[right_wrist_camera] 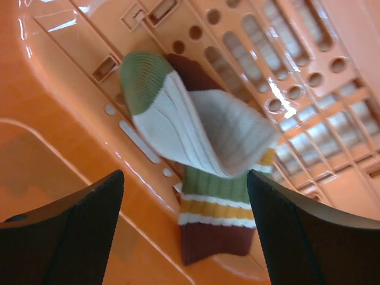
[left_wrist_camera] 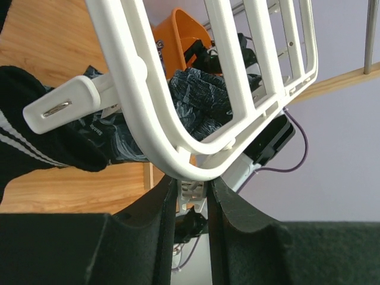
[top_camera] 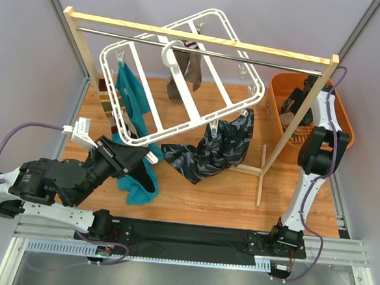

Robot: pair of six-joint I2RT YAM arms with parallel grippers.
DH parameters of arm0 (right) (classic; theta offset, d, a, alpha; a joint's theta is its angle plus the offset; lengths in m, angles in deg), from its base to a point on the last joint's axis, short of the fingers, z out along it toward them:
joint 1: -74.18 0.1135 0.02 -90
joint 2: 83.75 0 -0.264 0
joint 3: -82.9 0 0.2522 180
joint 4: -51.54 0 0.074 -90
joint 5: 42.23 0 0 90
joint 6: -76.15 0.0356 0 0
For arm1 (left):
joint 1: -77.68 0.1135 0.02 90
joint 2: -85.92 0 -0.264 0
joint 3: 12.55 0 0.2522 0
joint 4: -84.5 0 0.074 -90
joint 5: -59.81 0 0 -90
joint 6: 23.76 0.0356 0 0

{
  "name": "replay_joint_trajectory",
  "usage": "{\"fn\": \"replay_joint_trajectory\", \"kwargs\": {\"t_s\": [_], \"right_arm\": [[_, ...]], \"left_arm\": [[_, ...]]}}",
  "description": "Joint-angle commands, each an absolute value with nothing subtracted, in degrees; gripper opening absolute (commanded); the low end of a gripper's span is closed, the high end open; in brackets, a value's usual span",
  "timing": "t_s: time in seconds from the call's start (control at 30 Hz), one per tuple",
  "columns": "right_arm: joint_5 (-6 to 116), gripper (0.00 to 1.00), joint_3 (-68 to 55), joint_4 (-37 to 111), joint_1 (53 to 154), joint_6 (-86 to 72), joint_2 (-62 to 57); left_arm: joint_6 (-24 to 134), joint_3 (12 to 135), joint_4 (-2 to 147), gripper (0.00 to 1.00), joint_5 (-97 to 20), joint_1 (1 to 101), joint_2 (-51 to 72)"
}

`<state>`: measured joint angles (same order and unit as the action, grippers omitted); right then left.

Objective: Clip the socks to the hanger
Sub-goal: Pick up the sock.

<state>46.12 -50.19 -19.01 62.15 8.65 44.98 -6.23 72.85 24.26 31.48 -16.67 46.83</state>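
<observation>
Progress entry, top view unless noted.

- The hanger (top_camera: 194, 105) is hung, tilted, from the rail of the wooden rack (top_camera: 249, 47) at 12 o'clock.
- Several socks are seen dangling from it and are judged clipped, among them a teal sock (top_camera: 129, 92) at the frame's 9 o'clock side and a grey-brown sock (top_camera: 187, 74) just below the hook.
- The left gripper (top_camera: 140, 155) is placed at the frame's 7 o'clock corner. In the left wrist view its jaws are drawn narrow onto a white clip (left_wrist_camera: 191, 193) under that corner. No sock is seen in this clip.
- Teal and black socks are hanging from the hanger just beneath that gripper.
- A striped sock end (top_camera: 105, 101) is visible at 9 o'clock, beside the frame. Whether it is clipped cannot be told.
- The right gripper (right_wrist_camera: 184, 178) is lowered into the orange basket (right_wrist_camera: 59, 89) at 2 o'clock. Its jaws are spread wide on either side of a green, white and brown sock (right_wrist_camera: 196, 130) on the basket floor. Nothing is held.
- Dark patterned socks hang at centre; they are counted.

Judgement: the task is well over half done. At least the basket sock is left to be clipped.
</observation>
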Motion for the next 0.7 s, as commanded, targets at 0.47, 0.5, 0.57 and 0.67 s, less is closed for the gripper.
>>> {"fn": "replay_joint_trajectory", "kwargs": {"t_s": [0.47,0.5,0.57,0.67], "right_arm": [[44.94,0.0,-62.43,-15.75,59.95,9.97,50.29],[45.48,0.0,-62.78,-14.53,59.77,9.97,47.85],[46.89,0.0,-62.7,-12.85,59.33,10.49,45.46],[51.88,0.0,-63.22,-10.21,58.02,12.68,42.12]], "left_arm": [[-10.84,74.6,17.83,0.0,29.49,-16.63,44.44],[-11.01,74.51,17.83,0.0,29.32,-16.63,44.44],[-11.71,74.42,17.48,0.0,29.23,-16.63,44.61],[-12.42,73.98,17.3,0.0,29.31,-16.63,44.88]]}}
